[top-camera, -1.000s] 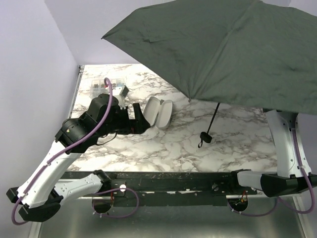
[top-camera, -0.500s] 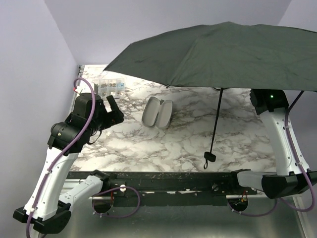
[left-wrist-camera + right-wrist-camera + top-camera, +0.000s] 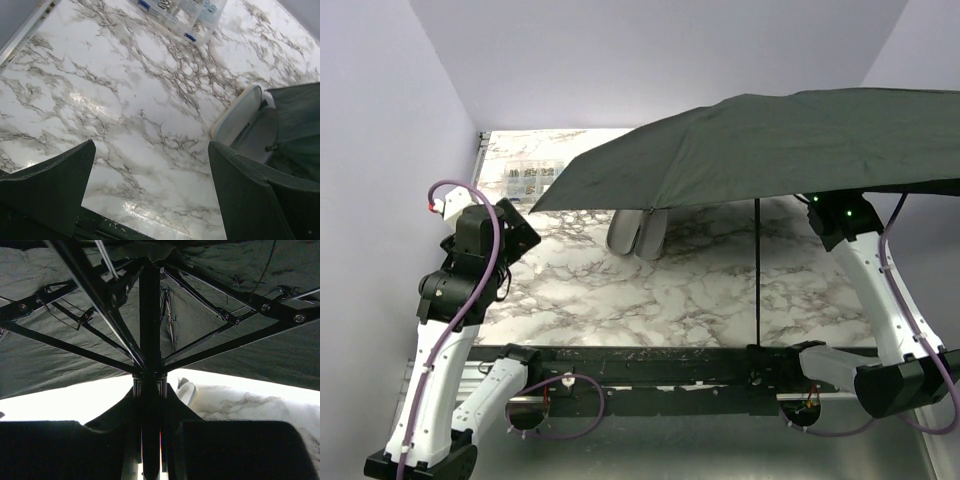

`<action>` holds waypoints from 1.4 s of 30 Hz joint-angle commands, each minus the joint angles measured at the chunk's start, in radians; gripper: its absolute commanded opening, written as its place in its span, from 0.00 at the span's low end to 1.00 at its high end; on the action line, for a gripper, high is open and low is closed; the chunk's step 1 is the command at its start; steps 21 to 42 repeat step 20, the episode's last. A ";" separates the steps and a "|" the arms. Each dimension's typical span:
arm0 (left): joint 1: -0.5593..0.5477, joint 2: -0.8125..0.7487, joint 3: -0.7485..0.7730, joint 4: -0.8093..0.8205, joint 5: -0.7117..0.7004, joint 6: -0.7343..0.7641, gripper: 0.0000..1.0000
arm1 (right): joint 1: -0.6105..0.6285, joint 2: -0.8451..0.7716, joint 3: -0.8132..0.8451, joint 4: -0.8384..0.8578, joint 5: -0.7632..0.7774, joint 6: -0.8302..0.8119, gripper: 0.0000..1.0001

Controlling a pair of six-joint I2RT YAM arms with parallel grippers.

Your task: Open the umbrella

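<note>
The umbrella is open. Its dark charcoal canopy [image 3: 770,145] spreads over the right half of the table, and its thin black shaft [image 3: 757,270] hangs straight down to the front rail. In the right wrist view my right gripper [image 3: 150,405] is shut on the shaft [image 3: 150,330] just below the hub where the ribs meet. In the top view the canopy hides that gripper; only the right wrist [image 3: 842,218] shows. My left gripper [image 3: 515,228] is open and empty over the left of the table [image 3: 150,165], away from the umbrella. A canopy edge [image 3: 300,125] shows at the right.
A white oblong open case [image 3: 638,232] lies mid-table, half under the canopy, and shows in the left wrist view [image 3: 235,120]. A clear compartment box [image 3: 530,178] sits at the back left [image 3: 180,15]. Purple walls stand at the left and back.
The canopy has dropped and levelled out, and the shaft has swung to vertical with its handle now down at the front rail. My left arm has drawn back to the left.
</note>
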 commanded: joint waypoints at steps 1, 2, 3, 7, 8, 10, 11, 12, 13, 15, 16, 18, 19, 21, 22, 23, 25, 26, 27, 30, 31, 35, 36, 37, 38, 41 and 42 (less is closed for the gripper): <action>0.060 -0.005 -0.047 0.095 -0.072 0.004 0.99 | 0.013 -0.039 -0.059 0.041 -0.019 -0.020 0.01; 0.072 -0.007 -0.059 0.098 -0.083 -0.009 0.99 | 0.015 -0.042 -0.074 0.042 -0.014 -0.021 0.01; 0.086 -0.013 -0.076 0.103 -0.090 -0.028 0.99 | 0.015 -0.048 -0.087 0.043 -0.012 -0.021 0.01; 0.178 -0.079 -0.188 0.142 -0.055 -0.109 0.99 | 0.020 -0.059 -0.119 0.033 0.002 -0.029 0.01; 0.190 -0.083 -0.200 0.143 -0.046 -0.112 0.99 | 0.021 -0.060 -0.124 0.031 0.003 -0.027 0.01; 0.203 -0.086 -0.208 0.141 -0.037 -0.115 0.99 | 0.023 -0.064 -0.133 0.027 0.003 -0.026 0.01; 0.209 -0.088 -0.211 0.139 -0.036 -0.115 0.99 | 0.023 -0.068 -0.137 0.024 0.003 -0.026 0.01; 0.213 -0.087 -0.212 0.137 -0.036 -0.115 0.99 | 0.024 -0.072 -0.142 0.024 0.002 -0.025 0.01; 0.216 -0.088 -0.213 0.137 -0.035 -0.116 0.99 | 0.024 -0.079 -0.147 0.024 -0.001 -0.026 0.01; 0.223 -0.088 -0.214 0.140 -0.034 -0.113 0.99 | 0.026 -0.090 -0.157 0.027 -0.009 -0.023 0.01; 0.225 -0.088 -0.213 0.143 -0.031 -0.109 0.99 | 0.026 -0.097 -0.163 0.033 -0.012 -0.025 0.01; 0.229 -0.088 -0.213 0.145 -0.030 -0.109 0.98 | 0.026 -0.100 -0.169 0.039 -0.021 -0.022 0.01; 0.231 -0.088 -0.212 0.146 -0.029 -0.108 0.99 | 0.026 -0.100 -0.169 0.039 -0.026 -0.024 0.01; 0.231 -0.088 -0.211 0.147 -0.026 -0.106 0.99 | 0.026 -0.099 -0.169 0.037 -0.029 -0.024 0.01; 0.231 -0.088 -0.211 0.147 -0.026 -0.106 0.99 | 0.026 -0.099 -0.169 0.037 -0.029 -0.024 0.01; 0.231 -0.088 -0.211 0.147 -0.026 -0.106 0.99 | 0.026 -0.099 -0.169 0.037 -0.029 -0.024 0.01; 0.231 -0.088 -0.211 0.147 -0.026 -0.106 0.99 | 0.026 -0.099 -0.169 0.037 -0.029 -0.024 0.01; 0.231 -0.088 -0.211 0.147 -0.026 -0.106 0.99 | 0.026 -0.099 -0.169 0.037 -0.029 -0.024 0.01; 0.231 -0.088 -0.211 0.147 -0.026 -0.106 0.99 | 0.026 -0.099 -0.169 0.037 -0.029 -0.024 0.01; 0.231 -0.088 -0.211 0.147 -0.026 -0.106 0.99 | 0.026 -0.099 -0.169 0.037 -0.029 -0.024 0.01; 0.231 -0.088 -0.211 0.147 -0.026 -0.106 0.99 | 0.026 -0.099 -0.169 0.037 -0.029 -0.024 0.01; 0.231 -0.088 -0.211 0.147 -0.026 -0.106 0.99 | 0.026 -0.099 -0.169 0.037 -0.029 -0.024 0.01; 0.231 -0.088 -0.211 0.147 -0.026 -0.106 0.99 | 0.026 -0.099 -0.169 0.037 -0.029 -0.024 0.01; 0.231 -0.088 -0.211 0.147 -0.026 -0.106 0.99 | 0.026 -0.099 -0.169 0.037 -0.029 -0.024 0.01; 0.231 -0.088 -0.211 0.147 -0.026 -0.106 0.99 | 0.026 -0.099 -0.169 0.037 -0.029 -0.024 0.01; 0.231 -0.088 -0.211 0.147 -0.026 -0.106 0.99 | 0.026 -0.099 -0.169 0.037 -0.029 -0.024 0.01; 0.231 -0.088 -0.211 0.147 -0.026 -0.106 0.99 | 0.026 -0.099 -0.169 0.037 -0.029 -0.024 0.01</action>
